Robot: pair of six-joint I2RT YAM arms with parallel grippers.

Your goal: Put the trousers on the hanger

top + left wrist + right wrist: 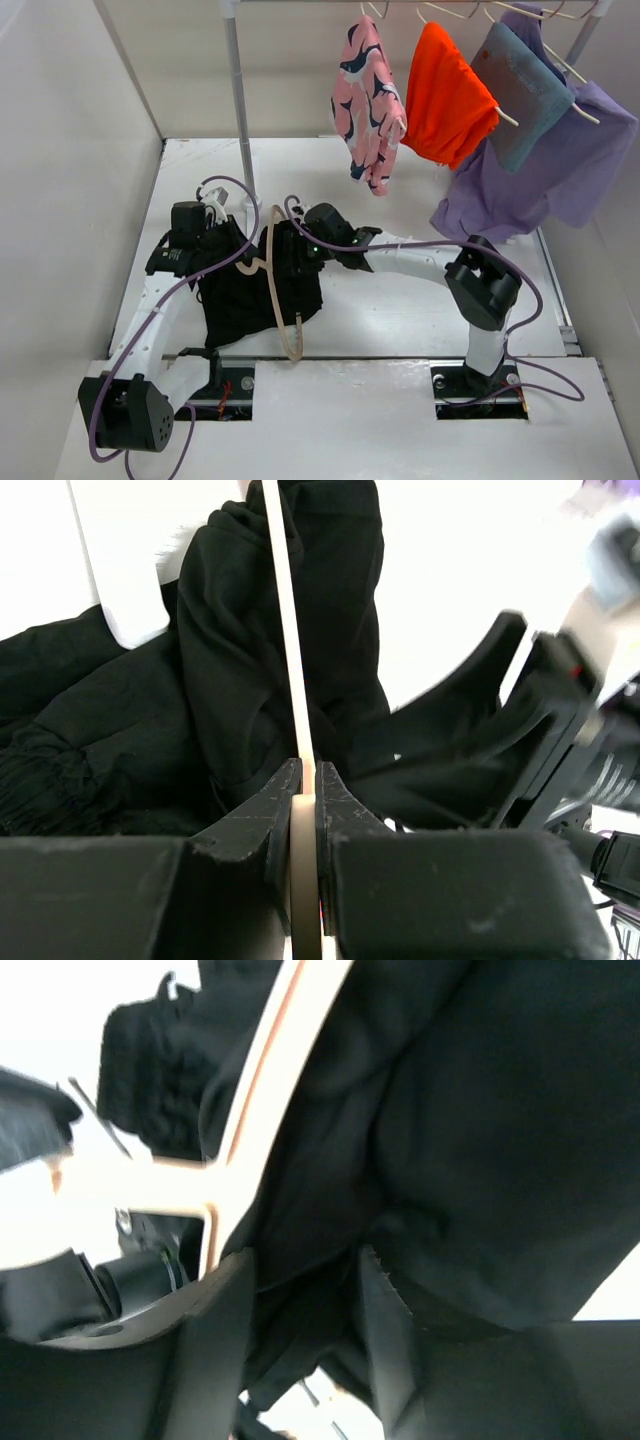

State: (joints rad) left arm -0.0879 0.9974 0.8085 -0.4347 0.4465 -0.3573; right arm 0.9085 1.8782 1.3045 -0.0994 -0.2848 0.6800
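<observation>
We see left gripper (307, 776) clamped on hanger (288, 650), bar pointing straight away; right gripper (300, 1285) closing on trousers (490, 1150) beside bar.

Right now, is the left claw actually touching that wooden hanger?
Touching. The left wrist view shows the left gripper shut on the hanger, both fingers pressed flat against its pale bar, no gap.

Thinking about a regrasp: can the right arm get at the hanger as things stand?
Likely within reach, but not free: the right gripper is closing on the trousers right beside the hanger.
</observation>
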